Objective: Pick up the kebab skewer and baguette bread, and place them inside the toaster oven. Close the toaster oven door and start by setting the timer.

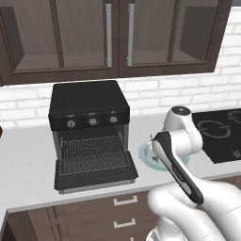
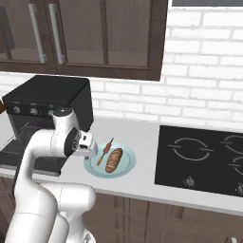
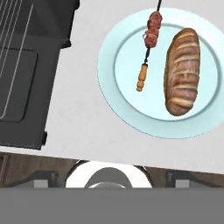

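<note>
The kebab skewer (image 3: 150, 37) and the golden-brown baguette bread (image 3: 181, 72) lie side by side on a pale blue plate (image 3: 107, 92); in the right base view the skewer (image 2: 105, 152) lies left of the baguette (image 2: 114, 160). My gripper (image 3: 113, 177) hangs above the counter just short of the plate, jaws spread wide and holding nothing; it is also seen from the side (image 2: 88, 145). The black toaster oven (image 1: 89, 106) stands left of the plate. Its door (image 1: 94, 175) is folded down flat, showing the wire rack (image 1: 94, 153). Three silver knobs (image 1: 92, 121) line its front.
A black cooktop (image 2: 204, 159) is set into the counter right of the plate. Dark wood cabinets (image 1: 117, 33) hang above the oven. The counter's front edge (image 3: 113, 155) runs close under my hand, with drawers (image 1: 123, 207) below.
</note>
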